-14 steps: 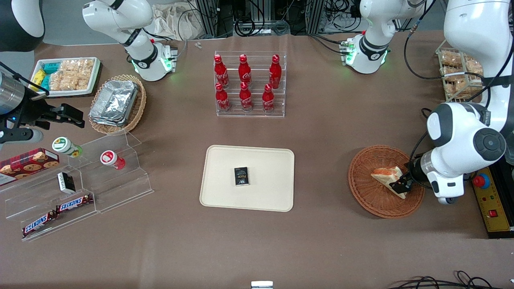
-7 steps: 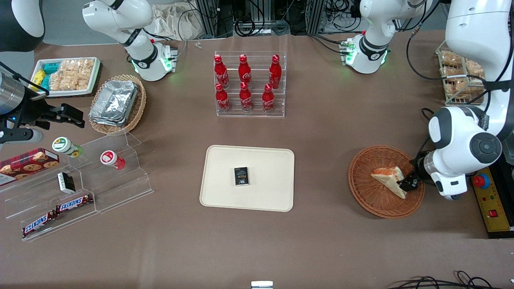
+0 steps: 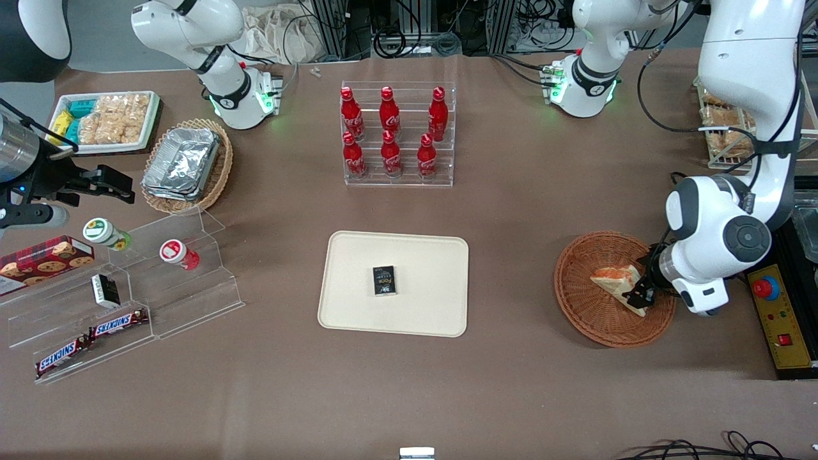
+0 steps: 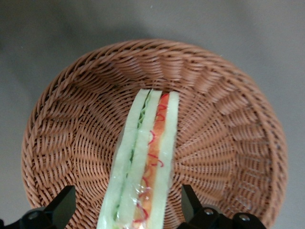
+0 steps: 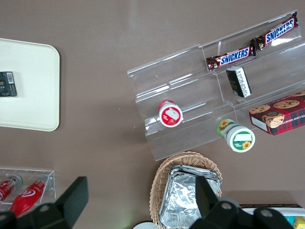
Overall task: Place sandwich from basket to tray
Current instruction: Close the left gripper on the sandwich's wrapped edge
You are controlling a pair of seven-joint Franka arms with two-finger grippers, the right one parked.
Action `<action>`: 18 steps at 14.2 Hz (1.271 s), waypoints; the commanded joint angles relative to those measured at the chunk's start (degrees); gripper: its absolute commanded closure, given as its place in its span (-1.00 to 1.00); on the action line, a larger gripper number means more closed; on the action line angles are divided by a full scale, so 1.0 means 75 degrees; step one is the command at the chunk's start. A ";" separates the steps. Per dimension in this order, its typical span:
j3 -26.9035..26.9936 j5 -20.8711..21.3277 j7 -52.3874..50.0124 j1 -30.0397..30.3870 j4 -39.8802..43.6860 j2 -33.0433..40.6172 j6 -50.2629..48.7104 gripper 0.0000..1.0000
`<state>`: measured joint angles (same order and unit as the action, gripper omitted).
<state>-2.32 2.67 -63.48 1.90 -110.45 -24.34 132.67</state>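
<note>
The sandwich (image 3: 612, 278) lies in the round reddish-brown wicker basket (image 3: 578, 313), toward the working arm's end of the table. In the left wrist view the sandwich (image 4: 145, 162) stands on edge, wrapped in clear film, with the basket (image 4: 224, 124) weave all round it. My left gripper (image 3: 640, 296) is low over the basket at the sandwich's pointed end. It (image 4: 127, 194) is open, one black finger (image 4: 62, 207) on each side of the sandwich with a gap on both sides. The cream tray (image 3: 428, 313) lies mid-table.
A small black box (image 3: 384, 280) lies on the tray. A clear rack of red cola bottles (image 3: 396, 137) stands farther from the front camera. A yellow control box with a red button (image 3: 776, 316) sits beside the basket. Acrylic shelves of snacks (image 3: 128, 287) lie toward the parked arm's end.
The working arm has swung its elbow and wrist inward toward the table's middle, while the gripper has come down at the sandwich's end. The sandwich and basket have not moved.
</note>
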 commanded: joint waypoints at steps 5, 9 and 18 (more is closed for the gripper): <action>-0.0008 0.0160 -0.0302 -0.0019 -0.0648 0.0058 0.0907 -1.00; -0.0031 0.0183 -0.0279 -0.0019 -0.0637 0.0034 0.1049 1.00; -0.0931 0.0172 0.0705 -0.0043 0.2251 0.0480 -0.2869 1.00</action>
<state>-6.22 3.22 -59.59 1.87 -102.58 -20.57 120.80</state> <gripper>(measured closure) 0.758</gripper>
